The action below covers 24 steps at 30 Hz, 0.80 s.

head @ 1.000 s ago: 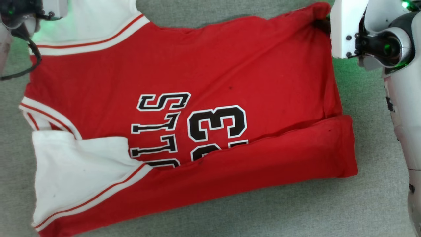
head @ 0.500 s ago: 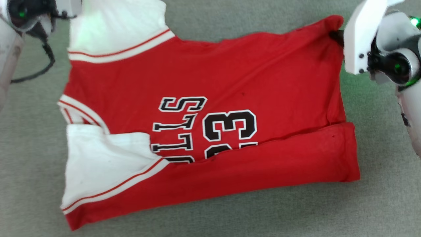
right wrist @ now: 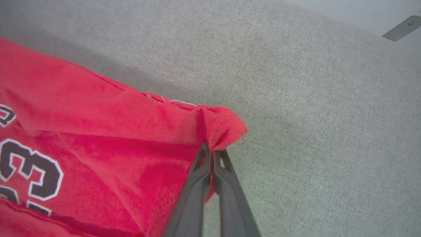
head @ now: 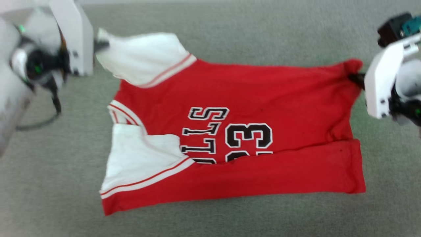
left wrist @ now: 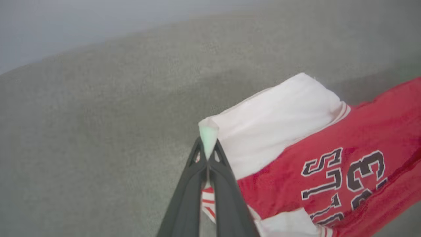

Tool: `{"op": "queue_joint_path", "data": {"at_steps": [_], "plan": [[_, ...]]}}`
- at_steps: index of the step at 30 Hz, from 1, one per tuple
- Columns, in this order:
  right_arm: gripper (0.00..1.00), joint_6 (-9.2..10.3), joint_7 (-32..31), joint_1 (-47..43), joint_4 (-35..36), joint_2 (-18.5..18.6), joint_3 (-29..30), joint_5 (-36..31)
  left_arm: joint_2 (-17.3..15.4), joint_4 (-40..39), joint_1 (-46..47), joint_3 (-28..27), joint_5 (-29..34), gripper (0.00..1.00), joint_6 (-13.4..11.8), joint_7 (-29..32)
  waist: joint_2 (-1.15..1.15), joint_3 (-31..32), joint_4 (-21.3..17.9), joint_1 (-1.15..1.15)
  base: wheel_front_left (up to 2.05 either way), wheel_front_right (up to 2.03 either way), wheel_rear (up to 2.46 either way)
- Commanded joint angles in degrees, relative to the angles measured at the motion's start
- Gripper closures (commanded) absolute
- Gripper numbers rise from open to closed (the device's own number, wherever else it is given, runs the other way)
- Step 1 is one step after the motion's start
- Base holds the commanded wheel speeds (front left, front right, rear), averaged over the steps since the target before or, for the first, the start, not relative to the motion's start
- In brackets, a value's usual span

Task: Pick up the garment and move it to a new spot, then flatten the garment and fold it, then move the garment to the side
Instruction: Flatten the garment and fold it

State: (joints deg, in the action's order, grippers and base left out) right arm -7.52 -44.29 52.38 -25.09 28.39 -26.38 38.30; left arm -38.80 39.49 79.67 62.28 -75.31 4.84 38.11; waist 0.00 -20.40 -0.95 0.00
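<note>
Above the grey tabletop [head: 230, 220] we pinch the garment [head: 263, 95], left gripper [left wrist: 208, 158] clamped on its sleeve tip, right gripper [right wrist: 211, 149] clamped on its hem corner, holds thin enough to slip if pulled.

A: The light is soft and even, fairly bright. The head view is smeared by motion blur, worst on the left arm's white plastic wrist housing [head: 70, 36].

B: Any shadows?

A: A faint one lies beside the bright red jersey shirt [right wrist: 98, 108] on the grey fabric tabletop [right wrist: 312, 98]. A green glow tints the white sleeve tip [left wrist: 208, 135], and the dark fingers [left wrist: 187, 197] look soft.
</note>
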Motion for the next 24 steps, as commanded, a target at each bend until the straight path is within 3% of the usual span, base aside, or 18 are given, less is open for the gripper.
{"op": "queue_joint_path", "data": {"at_steps": [1, 9, 13, 17, 21, 22, 23, 24], "plan": [[1.00, 0.06, -0.1, -2.0, 1.0, 1.2, -0.3, 0.7, -1.2, -2.4, -2.4, 0.3, -0.4, 1.00, -1.2, 0.2, 0.00, 3.5, 3.0, 0.00, 0.00, 0.00, 0.00], [1.00, 0.06, -1.5, -12.5, 8.6, 5.5, 1.7, 3.6, -9.9, -24.2, -15.5, 1.9, -3.4, 1.00, -11.2, 0.2, 0.00, 6.3, 4.6, 0.00, 0.00, 0.00, 0.00], [1.00, 0.05, -3.0, -18.4, 11.9, 6.1, 3.5, 4.2, -12.5, -32.1, -21.9, 2.8, -5.5, 1.00, -15.4, -1.0, 0.00, 7.2, 4.7, 0.00, 0.00, 0.00, 0.00], [1.00, 0.05, -4.3, -22.8, 13.8, 5.2, 5.6, 3.8, -12.6, -35.6, -26.1, 3.8, -6.7, 1.00, -17.0, -2.3, 0.00, 7.7, 4.6, 0.00, 0.00, 0.00, 0.00], [1.00, 0.05, -5.5, -25.1, 15.4, 3.8, 7.2, 2.7, -11.5, -35.4, -28.3, 4.3, -7.5, 1.00, -16.7, -3.4, 0.00, 8.3, 4.3, 0.00, 0.00, 0.00, 0.00], [0.89, 0.05, -5.8, -25.5, 15.5, 3.5, 7.5, 2.3, -11.3, -35.1, -28.4, 4.3, -7.3, 0.91, -16.5, -3.7, 0.00, 8.4, 4.2, 0.00, 0.00, 0.00, 0.00], [0.61, 0.06, -6.2, -25.8, 15.7, 3.0, 8.1, 2.0, -11.0, -34.6, -28.7, 4.3, -7.3, 0.80, -16.3, -4.0, 0.00, 8.6, 4.1, 0.00, 0.00, 0.00, 0.00], [0.16, 0.05, -6.7, -26.2, 16.0, 2.6, 8.5, 1.6, -10.8, -34.3, -28.9, 4.4, -7.3, 0.66, -16.0, -4.2, 0.00, 8.9, 4.0, 0.00, 0.00, 0.00, 0.00]]}}
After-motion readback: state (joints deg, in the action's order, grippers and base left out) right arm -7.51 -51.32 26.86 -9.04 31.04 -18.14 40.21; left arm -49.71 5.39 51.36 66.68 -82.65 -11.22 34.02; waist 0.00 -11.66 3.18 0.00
